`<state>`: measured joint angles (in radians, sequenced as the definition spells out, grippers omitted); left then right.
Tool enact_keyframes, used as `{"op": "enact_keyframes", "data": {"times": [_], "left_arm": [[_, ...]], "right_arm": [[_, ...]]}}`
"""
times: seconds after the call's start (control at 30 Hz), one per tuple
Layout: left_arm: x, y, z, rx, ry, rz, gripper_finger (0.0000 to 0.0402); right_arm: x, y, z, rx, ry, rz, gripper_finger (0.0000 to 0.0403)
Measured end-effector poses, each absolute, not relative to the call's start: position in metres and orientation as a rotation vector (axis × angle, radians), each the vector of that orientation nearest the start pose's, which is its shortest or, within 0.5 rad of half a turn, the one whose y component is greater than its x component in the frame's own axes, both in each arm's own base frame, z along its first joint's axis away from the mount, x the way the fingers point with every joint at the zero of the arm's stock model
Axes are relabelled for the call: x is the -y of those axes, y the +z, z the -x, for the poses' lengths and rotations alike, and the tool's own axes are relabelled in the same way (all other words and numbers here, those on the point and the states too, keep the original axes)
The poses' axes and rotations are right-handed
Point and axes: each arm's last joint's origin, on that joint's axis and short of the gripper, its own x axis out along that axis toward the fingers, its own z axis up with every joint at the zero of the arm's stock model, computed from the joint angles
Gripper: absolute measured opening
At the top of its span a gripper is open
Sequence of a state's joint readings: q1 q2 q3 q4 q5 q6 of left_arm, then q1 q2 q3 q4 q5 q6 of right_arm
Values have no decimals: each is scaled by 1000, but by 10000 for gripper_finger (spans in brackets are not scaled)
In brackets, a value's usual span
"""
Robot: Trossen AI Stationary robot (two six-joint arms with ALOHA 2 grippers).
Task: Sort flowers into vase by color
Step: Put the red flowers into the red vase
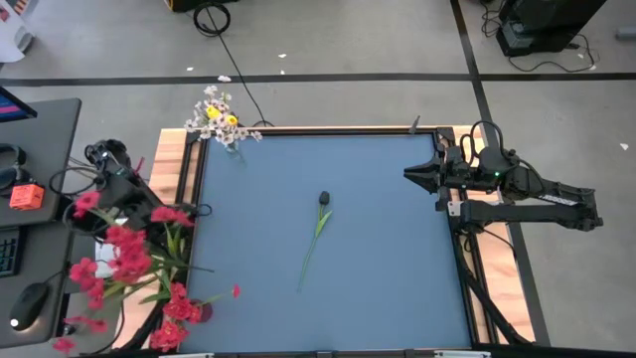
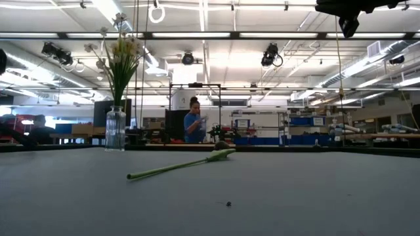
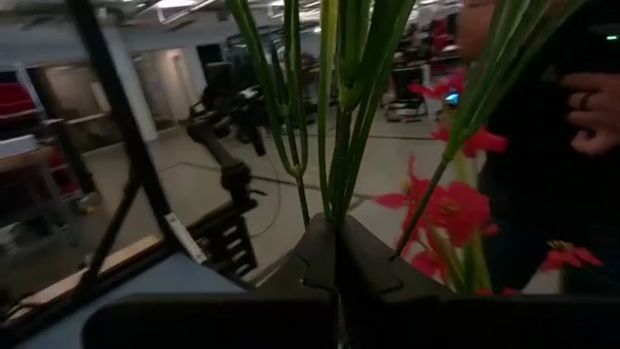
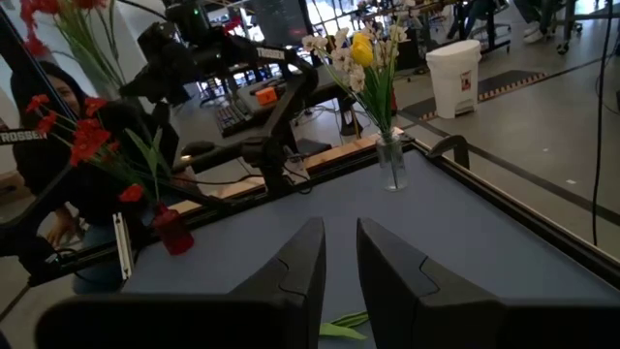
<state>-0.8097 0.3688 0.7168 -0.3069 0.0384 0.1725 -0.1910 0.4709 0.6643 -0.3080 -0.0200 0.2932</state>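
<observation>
Seen from the high view, the dark-budded flower point(image 1: 316, 231) lies alone at mid-table, its long axis running from the bud at the far end to the stem tip nearer and slightly left; the right gripper point(image 1: 409, 175) hovers at the table's right edge, pointing left toward it, and is judged the nearer free arm, while the left gripper point(image 1: 177, 215) sits at the left edge among red flowers point(image 1: 129, 261). The vase point(image 1: 231, 141) with white and yellow blooms stands at the far left corner. In the low view, the stem point(image 2: 180, 166) lies flat on the table, well apart from the vase point(image 2: 115, 129). In the left wrist view, the fingers point(image 3: 373, 267) are clenched on green stems point(image 3: 334, 107). In the right wrist view, the fingers point(image 4: 300, 267) stand parted and empty, the flower's leaves point(image 4: 344, 325) just beyond them.
</observation>
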Motion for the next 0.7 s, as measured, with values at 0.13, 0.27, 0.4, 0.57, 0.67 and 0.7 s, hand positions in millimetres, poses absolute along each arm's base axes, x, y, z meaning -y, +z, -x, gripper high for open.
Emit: {"op": "enact_keyframes", "data": {"times": [0.13,0.27,0.4,0.57,0.67,0.7], "left_arm": [[49,360,-51,57,-736,-174,4],[40,371,-45,-38,-676,-209,4],[33,358,-36,-126,-724,-234,4],[18,332,-20,-181,-734,-213,4],[12,316,-12,-163,-780,-158,4],[11,311,-10,-148,-806,-133,4]], "right_arm": [[20,318,-108,-88,-186,-304,73],[20,318,-108,-88,-186,-304,73],[20,318,-108,-88,-186,-305,73],[20,318,-108,-88,-186,-304,73],[20,318,-108,-88,-186,-304,73],[20,318,-108,-88,-186,-304,73]]}}
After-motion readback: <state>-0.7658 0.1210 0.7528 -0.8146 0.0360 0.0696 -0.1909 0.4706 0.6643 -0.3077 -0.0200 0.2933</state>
